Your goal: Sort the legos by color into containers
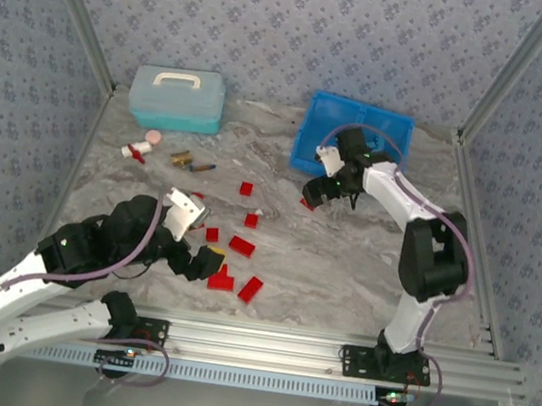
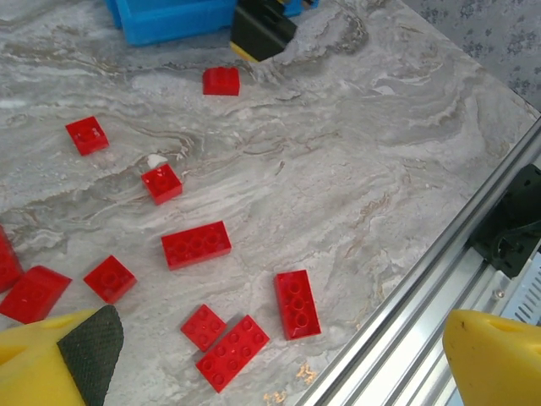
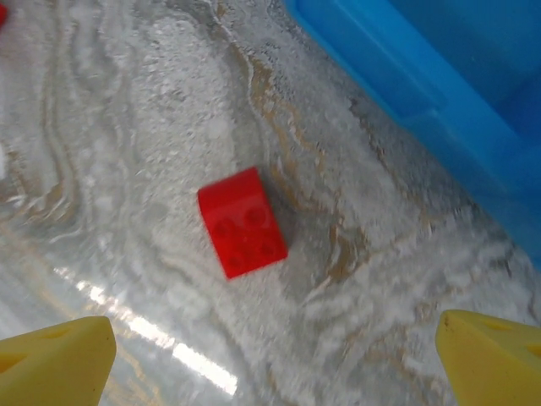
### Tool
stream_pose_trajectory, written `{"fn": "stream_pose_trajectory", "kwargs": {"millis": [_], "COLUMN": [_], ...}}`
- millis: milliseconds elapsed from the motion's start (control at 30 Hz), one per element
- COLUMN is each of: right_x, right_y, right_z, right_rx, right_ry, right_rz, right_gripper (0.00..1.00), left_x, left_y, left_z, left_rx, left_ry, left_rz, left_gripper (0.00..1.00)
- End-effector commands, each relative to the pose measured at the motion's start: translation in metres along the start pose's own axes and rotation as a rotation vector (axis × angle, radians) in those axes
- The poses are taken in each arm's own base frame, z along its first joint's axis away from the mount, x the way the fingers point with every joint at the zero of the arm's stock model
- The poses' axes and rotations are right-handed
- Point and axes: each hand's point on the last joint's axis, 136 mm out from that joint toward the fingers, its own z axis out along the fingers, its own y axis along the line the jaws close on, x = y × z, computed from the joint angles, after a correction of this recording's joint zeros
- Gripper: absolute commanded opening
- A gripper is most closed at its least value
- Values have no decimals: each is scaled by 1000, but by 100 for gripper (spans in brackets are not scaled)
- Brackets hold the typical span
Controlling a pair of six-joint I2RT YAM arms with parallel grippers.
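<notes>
A grey, marble-veined surface (image 1: 342,274) sits boxed in by three walls (image 1: 276,22) papered in pale blue-grey with a small floral repeat, slanting metal posts (image 1: 76,9) at the corners and a ribbed aluminium rail (image 1: 261,343) along the near edge.

Red legos (image 2: 196,244) scattered flat, some studs up, some upside down, on worktop (image 1: 343,264); 1 square brick (image 3: 243,222) near blue tray (image 1: 323,120).

I count ten red legos (image 2: 195,244) on the surface (image 2: 355,169) from the left wrist camera, one cut off at the edge; overhead, one blue tray (image 1: 313,133) and one lidded box (image 1: 177,99).
</notes>
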Motion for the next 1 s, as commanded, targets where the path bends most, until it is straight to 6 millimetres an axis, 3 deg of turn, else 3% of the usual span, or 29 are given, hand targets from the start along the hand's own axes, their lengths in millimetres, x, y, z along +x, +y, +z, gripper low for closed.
{"fn": "stream_pose_trajectory", "kwargs": {"millis": [0,167,333,600,700,767,867,967], "right_x": [0,6,17,34,28,15,-23,-66], "right_y": [6,9,13,21,25,31,45,46], "right_z": [22,57,74,79,71,57,23,-16], "right_rx": [20,38,16,16,27,27,-14,-8], "right_ry": [92,199,244,297,285,237,74,-98], "right_rz": [-107,-156,-147,-161,-166,-158,-96,-23], "right_gripper": [100,95,88,51,44,43,41,36], "left_x": [-11,-9,-8,-9,-10,-11,-10,-11], "left_y": [-9,-5,-3,1,0,1,2,3], "left_z": [-4,-6,-8,-11,-12,-12,-11,-11], "left_rx": [48,28,24,10,12,9,4,-3], "left_ry": [-43,-48,-63,-94,-97,-98,-98,-101], "left_rz": [-27,-24,-42,-44,-44,-44,-47,-51], "left_gripper": [99,99,99,99,99,99,99,99]}}
